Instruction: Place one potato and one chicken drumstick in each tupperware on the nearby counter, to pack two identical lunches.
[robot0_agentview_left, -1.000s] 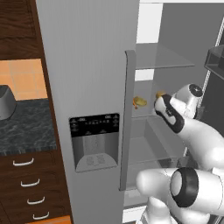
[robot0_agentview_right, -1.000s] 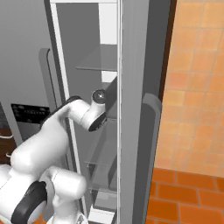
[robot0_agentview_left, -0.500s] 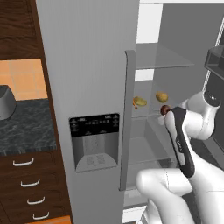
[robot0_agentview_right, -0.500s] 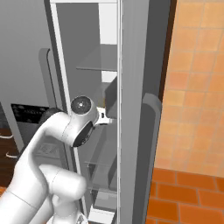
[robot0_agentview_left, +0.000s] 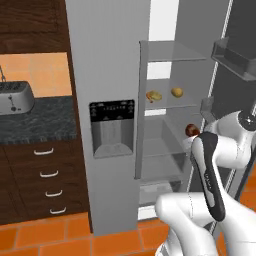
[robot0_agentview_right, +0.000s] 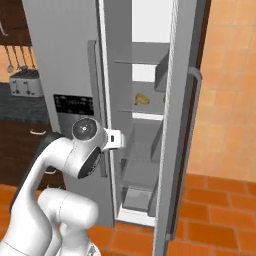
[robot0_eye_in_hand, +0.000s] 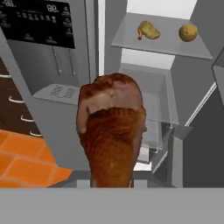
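Note:
My gripper is shut on a chicken drumstick, orange-brown and plump end up; it covers the middle of the hand view. From the left base, the drumstick shows at the hand, in front of the open fridge and below the shelf. On that shelf lie two golden potatoes, the left one with a small, thin orange piece tucked against it. The same potatoes show from the left base, and one potato from the right. The dark counter lies to the left. The tupperware is out of view.
The fridge stands open with glass shelves and a door bin on the right-hand door. Its shut grey door carries a dispenser panel. A toaster sits on the counter above drawers. Orange tile floor lies below.
The hand has drawn back and down from the shelf with the drumstick in it, and the arm has folded. Both base views have shifted, so the camera has moved.

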